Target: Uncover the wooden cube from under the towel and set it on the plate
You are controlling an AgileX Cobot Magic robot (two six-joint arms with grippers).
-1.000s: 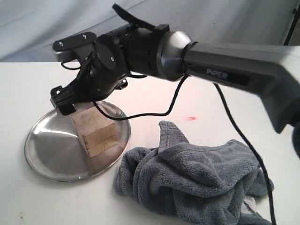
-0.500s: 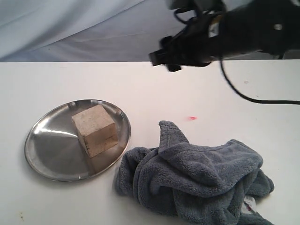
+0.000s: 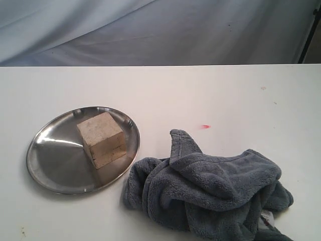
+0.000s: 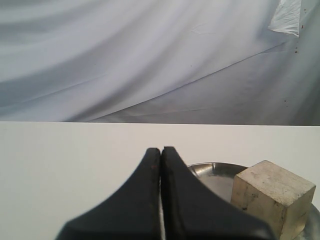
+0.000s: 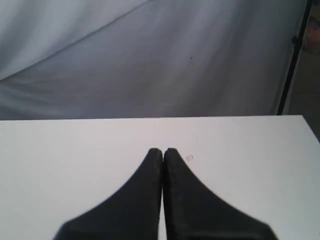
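The wooden cube [image 3: 101,139] stands uncovered on the steel plate [image 3: 50,160] at the left of the table; the left wrist view shows the wooden cube [image 4: 272,196] and a strip of the plate [image 4: 212,172] too. The blue-grey towel [image 3: 210,191] lies crumpled at the front right, beside the plate. Neither arm shows in the exterior view. My left gripper [image 4: 161,150] is shut with nothing in it, short of the plate. My right gripper [image 5: 162,151] is shut and empty over bare white table.
A small red mark [image 3: 205,126] sits on the white table behind the towel. A white tag [image 3: 267,217] shows at the towel's front right corner. A grey-white backdrop cloth [image 3: 150,30] hangs behind the table, with a dark stand [image 3: 310,30] at the far right.
The right arm, which stood over the cube on the plate, has drawn back up and to the right out of the exterior view, and its gripper has shut. The cube stays on the plate.
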